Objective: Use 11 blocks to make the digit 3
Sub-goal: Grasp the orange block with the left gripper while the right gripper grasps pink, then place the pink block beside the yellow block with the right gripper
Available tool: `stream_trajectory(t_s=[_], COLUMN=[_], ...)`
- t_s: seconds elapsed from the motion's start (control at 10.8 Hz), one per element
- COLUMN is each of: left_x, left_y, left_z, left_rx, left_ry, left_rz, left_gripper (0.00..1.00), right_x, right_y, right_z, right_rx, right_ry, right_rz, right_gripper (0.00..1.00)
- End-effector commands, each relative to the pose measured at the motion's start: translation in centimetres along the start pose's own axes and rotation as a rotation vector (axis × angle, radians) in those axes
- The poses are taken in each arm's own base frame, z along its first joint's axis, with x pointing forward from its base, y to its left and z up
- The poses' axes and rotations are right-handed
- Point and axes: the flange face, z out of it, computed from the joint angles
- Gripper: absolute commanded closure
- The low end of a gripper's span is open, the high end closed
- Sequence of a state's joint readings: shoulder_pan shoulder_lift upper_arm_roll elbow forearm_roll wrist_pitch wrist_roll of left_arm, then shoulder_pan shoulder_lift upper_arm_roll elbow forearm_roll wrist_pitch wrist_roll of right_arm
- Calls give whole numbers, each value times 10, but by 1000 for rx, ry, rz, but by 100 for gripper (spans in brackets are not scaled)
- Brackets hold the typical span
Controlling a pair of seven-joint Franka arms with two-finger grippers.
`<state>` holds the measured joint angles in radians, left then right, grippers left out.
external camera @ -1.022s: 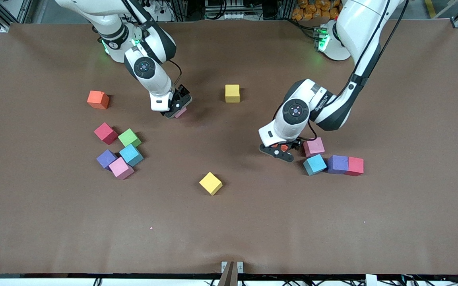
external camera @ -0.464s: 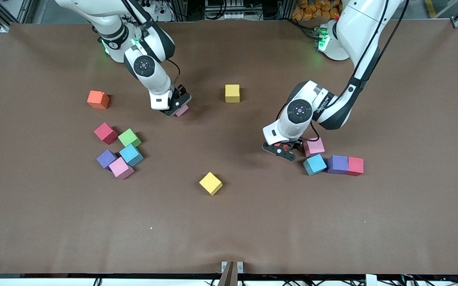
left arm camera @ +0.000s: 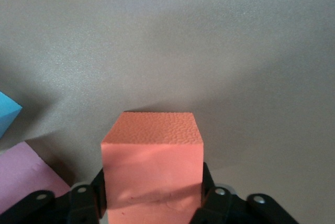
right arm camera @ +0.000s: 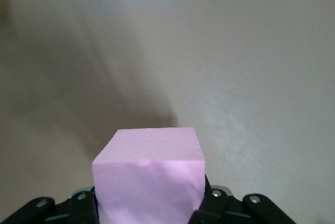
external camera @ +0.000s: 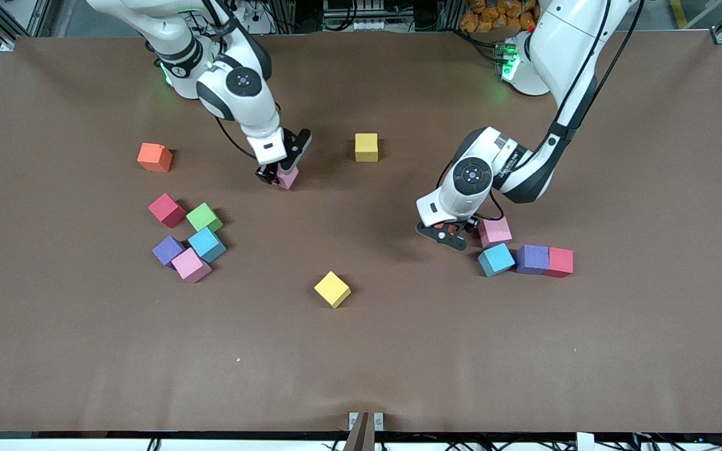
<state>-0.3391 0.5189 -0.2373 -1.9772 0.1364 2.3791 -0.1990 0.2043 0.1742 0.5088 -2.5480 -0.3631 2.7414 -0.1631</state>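
Observation:
My right gripper (external camera: 278,171) is shut on a pink block (external camera: 287,178) low over the table, between an orange block (external camera: 154,157) and a yellow block (external camera: 366,147). The right wrist view shows that pink block (right arm camera: 149,169) filling the right gripper (right arm camera: 149,205). My left gripper (external camera: 447,234) is closing on an orange block (left arm camera: 152,161) down at the table, beside another pink block (external camera: 494,231). In the left wrist view, black fingers (left arm camera: 84,203) are at both of its sides. The digit 3 is not in view.
A loose cluster toward the right arm's end holds red (external camera: 167,210), green (external camera: 204,217), blue (external camera: 206,244), purple (external camera: 168,250) and pink (external camera: 191,265) blocks. Blue (external camera: 496,259), purple (external camera: 533,259) and red (external camera: 559,262) blocks lie by the left gripper. A yellow block (external camera: 332,289) sits alone mid-table.
The right gripper closed on the pink block first, and now the left is closing on the orange one. The right wrist has turned and shifted slightly toward the yellow block.

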Motion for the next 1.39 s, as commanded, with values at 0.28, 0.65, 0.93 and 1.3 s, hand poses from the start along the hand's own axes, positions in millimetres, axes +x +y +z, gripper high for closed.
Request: stream_trajectory(t_s=[0.28,0.65,0.93,1.3], left_x=[-5,-20,-27,-34], left_y=[-7,-9,-12,-22], left_z=[-60,-93,-106,-126], left_rx=[38,67,83,102], left_ry=[65,50,27,-2], left_rz=[-82,-104,-97,-103], left_gripper=[78,78,77,77], right_x=[87,88,95,108], right_y=[-102,-103,-105,-111], right_z=[-2,15,22,16], right_rx=[46,34,50,26], right_ry=[71,56,54,26], right_rz=[-138,-226,-218,-239], right_gripper=[72,72,72,72])
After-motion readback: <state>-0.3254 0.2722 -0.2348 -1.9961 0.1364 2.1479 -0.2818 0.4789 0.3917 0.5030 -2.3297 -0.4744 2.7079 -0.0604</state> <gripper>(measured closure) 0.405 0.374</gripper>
